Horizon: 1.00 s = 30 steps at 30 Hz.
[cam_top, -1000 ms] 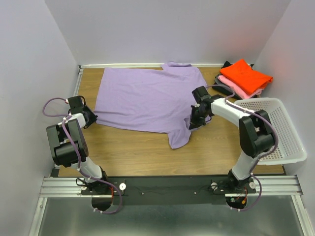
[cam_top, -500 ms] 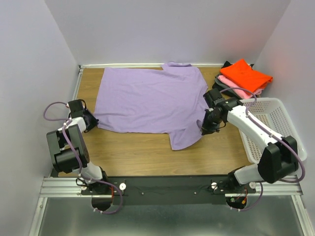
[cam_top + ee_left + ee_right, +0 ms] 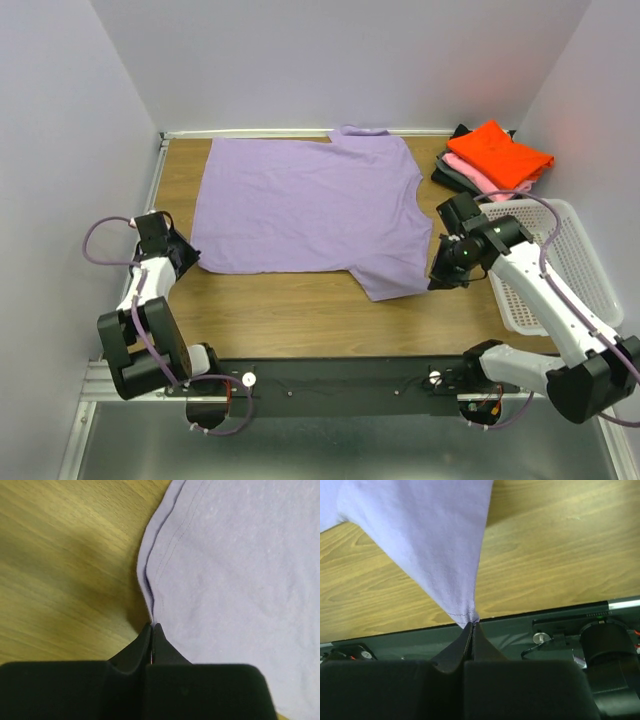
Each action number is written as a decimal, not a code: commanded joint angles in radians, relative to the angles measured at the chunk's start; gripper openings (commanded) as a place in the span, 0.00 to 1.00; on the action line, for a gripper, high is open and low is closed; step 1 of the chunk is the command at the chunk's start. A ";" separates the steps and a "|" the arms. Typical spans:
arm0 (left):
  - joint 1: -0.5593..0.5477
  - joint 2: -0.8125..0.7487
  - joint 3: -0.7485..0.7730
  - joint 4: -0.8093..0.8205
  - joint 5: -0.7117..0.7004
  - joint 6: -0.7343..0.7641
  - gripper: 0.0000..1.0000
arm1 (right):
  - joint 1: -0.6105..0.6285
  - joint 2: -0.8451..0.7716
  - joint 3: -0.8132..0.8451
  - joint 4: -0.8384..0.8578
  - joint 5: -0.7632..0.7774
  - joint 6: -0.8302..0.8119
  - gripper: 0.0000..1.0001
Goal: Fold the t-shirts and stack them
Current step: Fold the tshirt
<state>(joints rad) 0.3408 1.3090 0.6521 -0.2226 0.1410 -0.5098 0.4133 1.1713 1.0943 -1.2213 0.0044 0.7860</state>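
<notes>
A large lavender t-shirt point(image 3: 300, 205) lies spread flat across the wooden table. My left gripper point(image 3: 190, 262) is shut on its near left hem corner point(image 3: 150, 600), low at the table. My right gripper point(image 3: 437, 282) is shut on the tip of the near right sleeve point(image 3: 465, 611) and holds it stretched out to the right, lifted off the table. A stack of folded shirts sits at the back right: orange-red point(image 3: 500, 153) on top, pink point(image 3: 485, 183) under it, dark grey point(image 3: 452, 172) at the bottom.
A white plastic mesh basket point(image 3: 575, 260) stands at the right edge, close beside my right arm. Walls enclose the table at back and sides. The black arm rail point(image 3: 340, 380) runs along the near edge and shows in the right wrist view point(image 3: 560, 625).
My right gripper has pulled the sleeve out to the right, from about mid-table towards the basket, flattening that side. My left gripper has shifted slightly nearer with the hem corner.
</notes>
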 commanded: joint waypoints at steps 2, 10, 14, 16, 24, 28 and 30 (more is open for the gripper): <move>0.006 -0.083 -0.005 -0.060 0.009 -0.035 0.00 | 0.009 -0.081 -0.027 -0.086 -0.029 0.047 0.02; 0.004 -0.178 0.027 -0.127 -0.011 -0.061 0.00 | 0.009 -0.062 0.007 -0.063 -0.017 0.018 0.02; 0.004 -0.176 0.038 -0.118 0.003 -0.079 0.00 | 0.009 0.020 0.050 0.047 -0.009 0.022 0.02; 0.004 -0.160 0.055 -0.103 0.017 -0.087 0.00 | 0.009 0.060 0.088 0.068 0.032 0.018 0.02; 0.004 -0.025 0.138 -0.008 0.097 -0.119 0.00 | -0.016 0.258 0.229 0.207 0.144 -0.043 0.02; 0.004 0.065 0.197 0.018 0.112 -0.092 0.00 | -0.071 0.361 0.291 0.276 0.146 -0.089 0.01; 0.004 0.110 0.218 0.020 0.130 -0.079 0.00 | -0.097 0.424 0.346 0.310 0.132 -0.103 0.01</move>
<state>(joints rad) 0.3408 1.3663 0.8215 -0.2432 0.2195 -0.6128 0.3595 1.5173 1.3567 -1.0084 0.0967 0.7326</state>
